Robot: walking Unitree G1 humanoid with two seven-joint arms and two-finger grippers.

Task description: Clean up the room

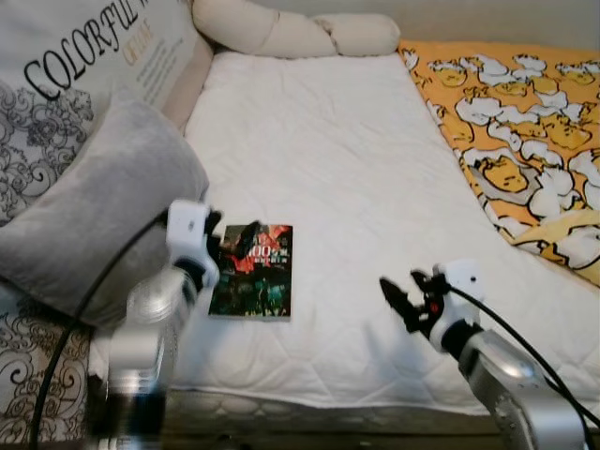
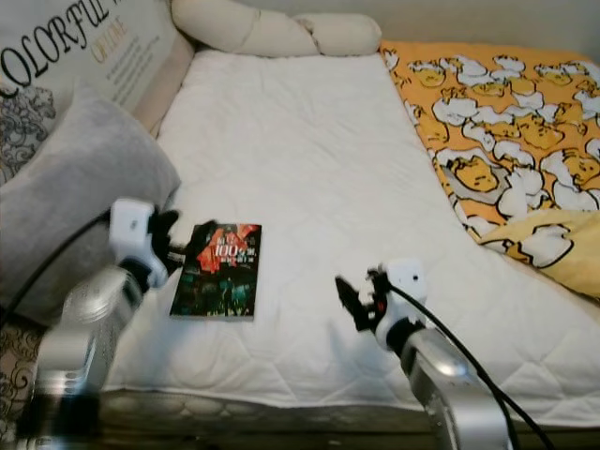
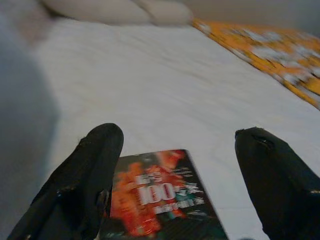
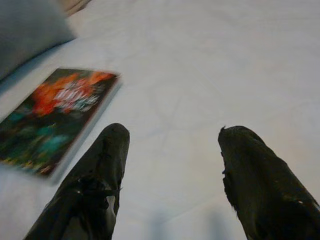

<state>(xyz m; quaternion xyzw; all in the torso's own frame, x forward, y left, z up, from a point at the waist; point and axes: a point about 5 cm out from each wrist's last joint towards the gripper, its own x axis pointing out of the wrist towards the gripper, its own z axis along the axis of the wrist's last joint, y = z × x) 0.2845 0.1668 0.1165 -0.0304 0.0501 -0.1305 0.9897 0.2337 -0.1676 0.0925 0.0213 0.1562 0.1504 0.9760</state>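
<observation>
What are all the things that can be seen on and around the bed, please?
book: one, dark cover with red and teal, lying flat on the white mattress near the grey pillow
white mattress: one, white quilted, middle of the scene
grey pillow: one, grey, on the robot's left, beside the book
printed cushion: one, white with black lettering, behind the grey pillow
cream bolster: one, cream, at the far end of the mattress
patterned blanket: one, orange with white and yellow figures, on the robot's right
left end effector: one, black fingers open, over the book's far-left edge
right end effector: one, black fingers open, above bare mattress right of the book
</observation>
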